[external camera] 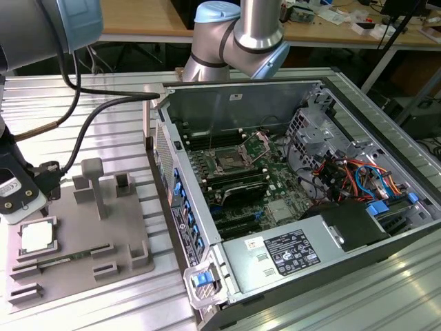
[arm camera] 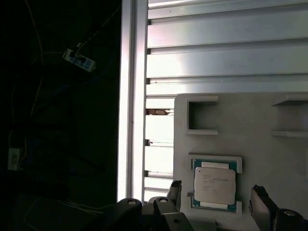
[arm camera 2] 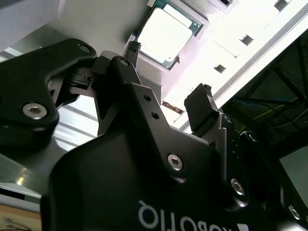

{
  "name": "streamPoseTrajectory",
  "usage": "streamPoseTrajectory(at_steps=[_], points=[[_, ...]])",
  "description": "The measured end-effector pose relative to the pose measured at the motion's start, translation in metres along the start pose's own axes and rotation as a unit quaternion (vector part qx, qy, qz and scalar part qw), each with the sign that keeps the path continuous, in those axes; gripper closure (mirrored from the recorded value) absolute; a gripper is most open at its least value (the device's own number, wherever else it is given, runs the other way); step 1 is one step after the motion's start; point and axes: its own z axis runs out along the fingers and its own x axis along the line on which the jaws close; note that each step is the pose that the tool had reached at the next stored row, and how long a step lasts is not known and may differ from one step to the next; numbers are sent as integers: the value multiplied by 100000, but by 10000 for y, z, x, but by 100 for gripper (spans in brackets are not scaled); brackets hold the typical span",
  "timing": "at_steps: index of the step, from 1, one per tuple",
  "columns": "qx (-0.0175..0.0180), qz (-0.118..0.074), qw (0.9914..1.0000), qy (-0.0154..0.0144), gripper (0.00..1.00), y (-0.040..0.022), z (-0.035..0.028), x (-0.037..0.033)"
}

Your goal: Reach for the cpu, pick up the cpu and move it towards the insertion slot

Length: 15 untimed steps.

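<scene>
The ribbed aluminium worktop (external camera: 344,296) carried an open grey metal computer case (external camera: 234,103) with a green motherboard (external camera: 275,186) inside, and beside it, at the exterior view's left, a flat grey plastic tray (external camera: 103,234). The square dark insertion slot (external camera: 227,163) with its silvery frame sat on the board, well apart from the tray. The black end effector (arm camera: 219,197) hung just above the tray, its fingers (arm camera: 262,204) apart and straddling the cpu (arm camera: 214,186), a small flat square chip with a pale metal top, which lay in a tray recess.

The chip was probably light and stiff, its smooth lid slippery and its underside delicate, so two opposite edges looked the safest hold. The recess's raised lips sat close around it, leaving little room for the fingers. The tray's upright grey posts (external camera: 93,183) and the case's near wall stood between chip and slot, and a thin green memory stick (external camera: 55,261) lay just beside the chip.
</scene>
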Motion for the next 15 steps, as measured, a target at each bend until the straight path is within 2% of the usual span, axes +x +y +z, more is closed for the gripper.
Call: streamPoseTrajectory(at_steps=[9, 11, 15], points=[[157, 10, 100000, 6, 34, -10, 59, -1], [332, 3, 99999, 7, 34, -18, 91, -2], [350, 5, 99999, 16, 34, -36, 143, -13]])
